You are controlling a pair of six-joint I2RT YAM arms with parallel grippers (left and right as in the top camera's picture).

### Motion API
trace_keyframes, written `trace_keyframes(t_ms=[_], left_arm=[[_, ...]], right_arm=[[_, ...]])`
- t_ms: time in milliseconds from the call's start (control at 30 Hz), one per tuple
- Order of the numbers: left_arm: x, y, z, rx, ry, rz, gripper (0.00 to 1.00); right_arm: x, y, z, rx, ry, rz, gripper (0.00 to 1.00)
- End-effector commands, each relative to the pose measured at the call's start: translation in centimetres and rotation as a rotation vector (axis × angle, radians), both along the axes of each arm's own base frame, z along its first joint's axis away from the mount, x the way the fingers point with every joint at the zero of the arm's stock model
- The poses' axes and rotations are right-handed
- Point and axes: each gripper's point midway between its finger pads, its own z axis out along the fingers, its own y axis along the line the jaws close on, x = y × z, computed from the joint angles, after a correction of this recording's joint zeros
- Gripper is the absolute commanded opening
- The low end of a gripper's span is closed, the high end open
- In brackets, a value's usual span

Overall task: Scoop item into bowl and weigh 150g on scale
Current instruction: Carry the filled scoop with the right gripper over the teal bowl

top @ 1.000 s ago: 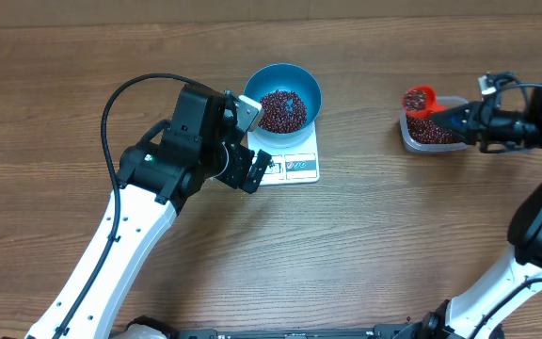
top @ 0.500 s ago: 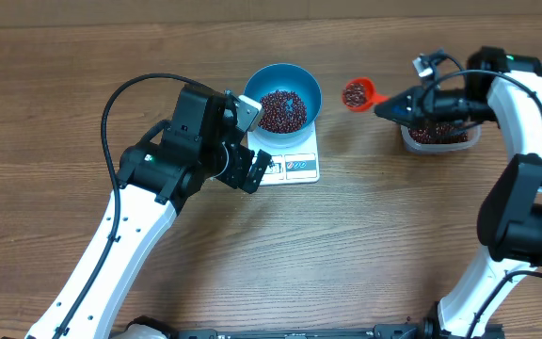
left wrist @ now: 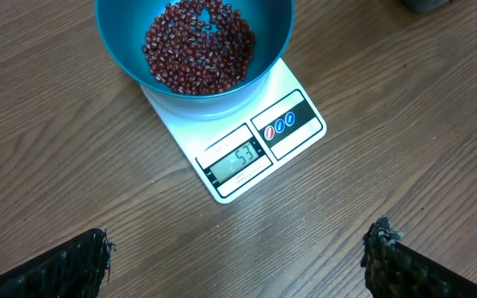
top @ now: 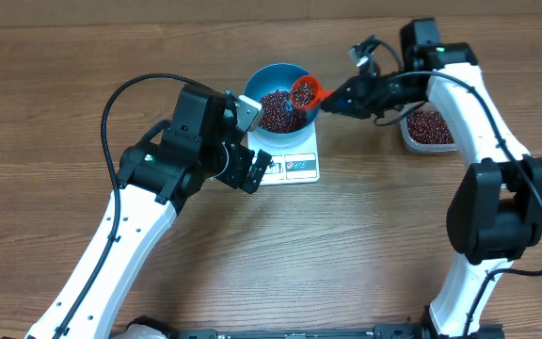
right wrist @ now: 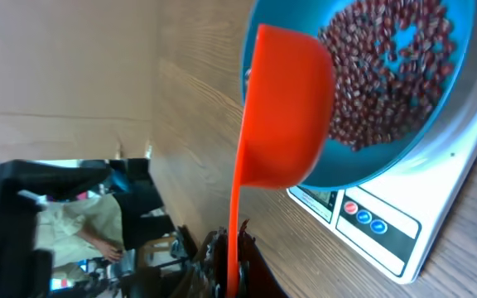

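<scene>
text | scale (left wrist: 292,103) | display (left wrist: 237,157): 53 | label symbols unreadable

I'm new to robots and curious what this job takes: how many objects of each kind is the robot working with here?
blue bowl: 1
white kitchen scale: 1
orange scoop: 1
clear plastic tub: 1
Total: 4, leaving out the loose red-brown beans, which are too many to count.
</scene>
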Motion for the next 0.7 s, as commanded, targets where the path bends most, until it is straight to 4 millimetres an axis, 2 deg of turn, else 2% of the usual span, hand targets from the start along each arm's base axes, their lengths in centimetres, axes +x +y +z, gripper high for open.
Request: trace_keyframes(t_ms=[0, 233, 467, 667], left_arm=[[0.0, 0.1, 0.2, -0.004, -0.004, 0.014, 0.99], [0.0, 0.1, 0.2, -0.004, -0.004, 0.014, 1.00], [0.0, 0.1, 0.2, -0.004, -0.004, 0.014, 1.00], [0.0, 0.1, 0.2, -0.004, -0.004, 0.014, 1.00]], right_arm=[[1.1, 0.8, 0.3, -0.098, -0.029, -0.028, 0.04], [1.9, 1.3, 0.9, -0.169, -0.079, -0.039, 0.04], [2.1, 1.1, 0.1, -0.229, -0.087, -0.051, 0.04], [1.8, 1.9, -0.9, -0.323, -0.115, -0.036, 0.04]])
